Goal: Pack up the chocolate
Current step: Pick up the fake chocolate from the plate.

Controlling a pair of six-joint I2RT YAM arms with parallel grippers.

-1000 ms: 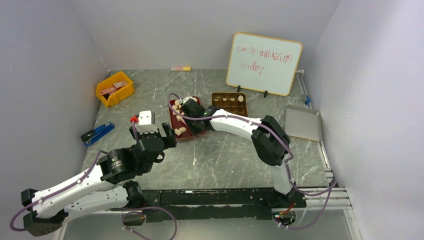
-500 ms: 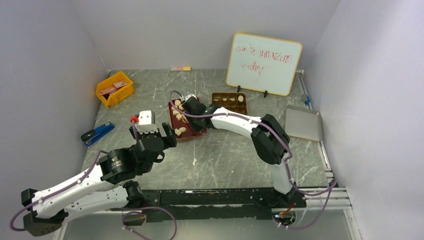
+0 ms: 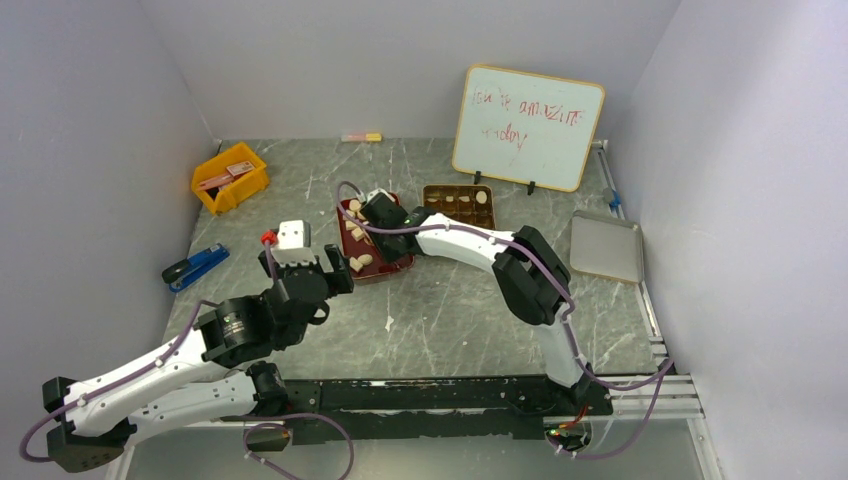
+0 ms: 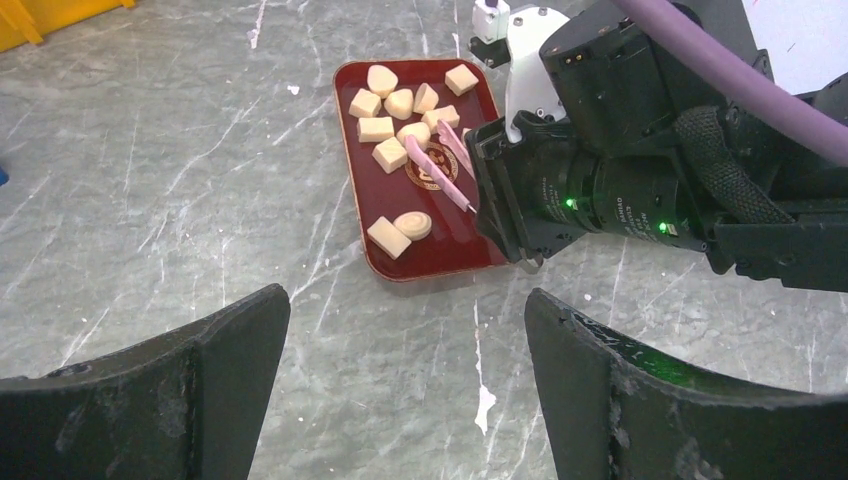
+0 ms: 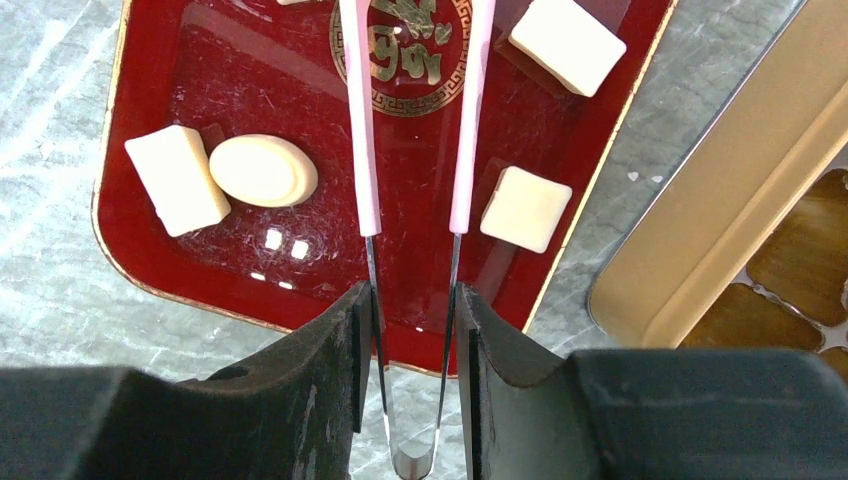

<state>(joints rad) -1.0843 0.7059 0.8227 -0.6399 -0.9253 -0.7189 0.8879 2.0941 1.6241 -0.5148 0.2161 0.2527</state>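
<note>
Several pale tan pieces of chocolate (image 4: 388, 155) lie in a dark red tray (image 4: 440, 255) near the table's middle. My right gripper (image 5: 413, 310) is shut on pink-tipped tweezers (image 5: 362, 150). Their two arms are spread above the tray floor with nothing between them. A square piece (image 5: 526, 208) lies just right of the tips, and a block (image 5: 178, 180) and an oval piece (image 5: 264, 170) lie to their left. The gold compartment tin (image 3: 459, 207) stands right of the tray, with a few pieces in it. My left gripper (image 4: 405, 390) hovers open and empty over bare table near the tray's front.
A whiteboard (image 3: 528, 127) stands at the back right. A silver lid (image 3: 606, 247) lies at the right edge. A yellow bin (image 3: 230, 178) and a blue stapler (image 3: 195, 267) sit on the left. A small bar (image 3: 361, 137) lies by the back wall.
My right gripper has moved a little toward the far left over the red tray, carrying the tweezers. The left arm has stayed still.
</note>
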